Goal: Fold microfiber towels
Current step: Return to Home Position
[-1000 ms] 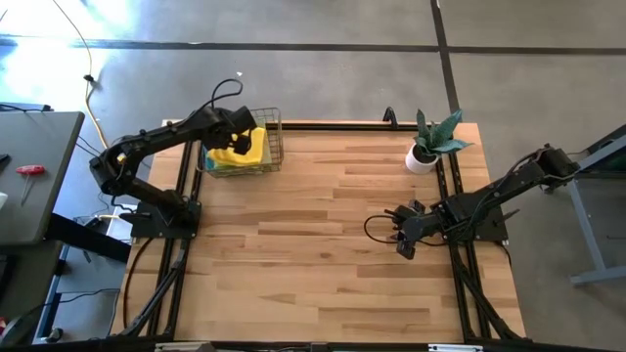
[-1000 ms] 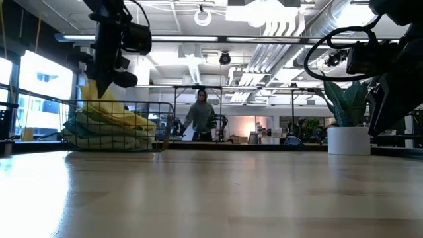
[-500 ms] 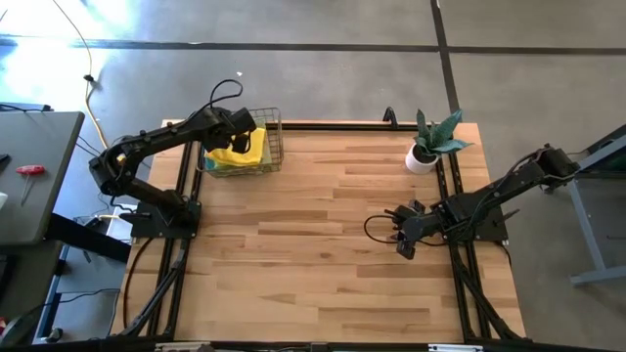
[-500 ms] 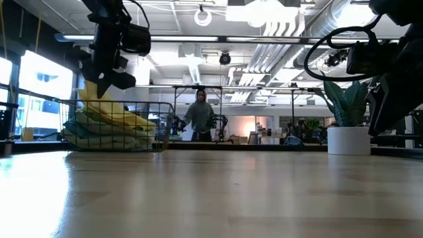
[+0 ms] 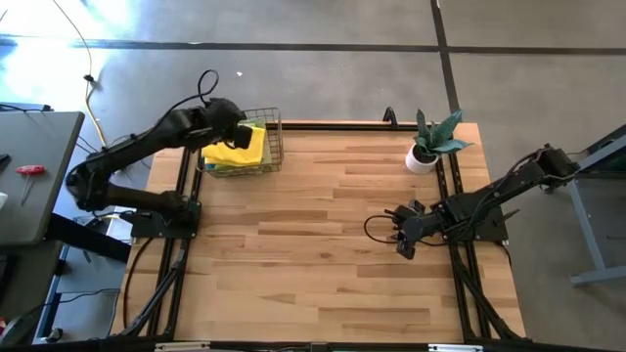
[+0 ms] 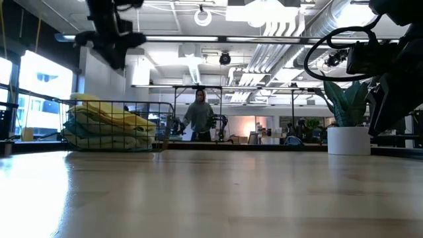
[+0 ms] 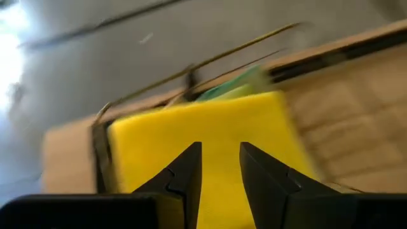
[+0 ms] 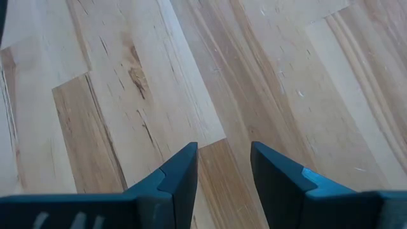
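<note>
Towels [image 5: 246,149] are sitting stacked in the basket [image 5: 277,142], a yellow towel [image 7: 191,121] on top, just below the left pincer [image 7: 219,149], which is hovering narrowly parted and holding nothing. Right pincer [image 8: 224,152] is hanging low over bare tabletop [image 5: 323,264], narrowly parted too, well away from the basket.

At middle left on the table [image 6: 211,198], a wire basket [image 6: 157,129] holds stacked towels [image 6: 109,125], yellow on top. The left arm [image 6: 109,30] hangs above it. The right arm [image 6: 396,73] fills the upper right by a potted plant [image 6: 348,140]. A person [image 6: 199,119] stands at far centre.
</note>
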### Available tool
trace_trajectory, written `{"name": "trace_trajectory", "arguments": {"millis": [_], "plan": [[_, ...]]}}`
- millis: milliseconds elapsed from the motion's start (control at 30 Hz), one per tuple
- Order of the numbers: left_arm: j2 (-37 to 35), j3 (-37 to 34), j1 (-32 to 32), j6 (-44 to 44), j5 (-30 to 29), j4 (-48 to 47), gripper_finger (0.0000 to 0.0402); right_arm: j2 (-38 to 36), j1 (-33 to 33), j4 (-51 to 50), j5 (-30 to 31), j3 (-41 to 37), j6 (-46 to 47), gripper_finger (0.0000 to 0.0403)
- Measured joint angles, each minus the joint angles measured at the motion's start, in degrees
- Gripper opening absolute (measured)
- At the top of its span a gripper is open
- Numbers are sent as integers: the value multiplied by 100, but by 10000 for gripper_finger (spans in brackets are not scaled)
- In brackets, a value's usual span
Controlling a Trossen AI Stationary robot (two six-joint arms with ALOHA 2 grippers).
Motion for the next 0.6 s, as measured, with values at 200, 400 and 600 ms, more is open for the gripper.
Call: {"name": "trace_trajectory", "arguments": {"millis": [200, 400, 600], "plan": [[-759, 3, -1105, 635, 314, 624, 95, 0, 0, -1, 1, -1, 1, 138], [-1576, -38, -2373, 611, -96, 456, 95, 0, 0, -1, -1, 2, 0, 138], [-2382, -831, -3533, 415, -734, 707, 95, 0, 0, -1, -1, 2, 0, 138]]}}
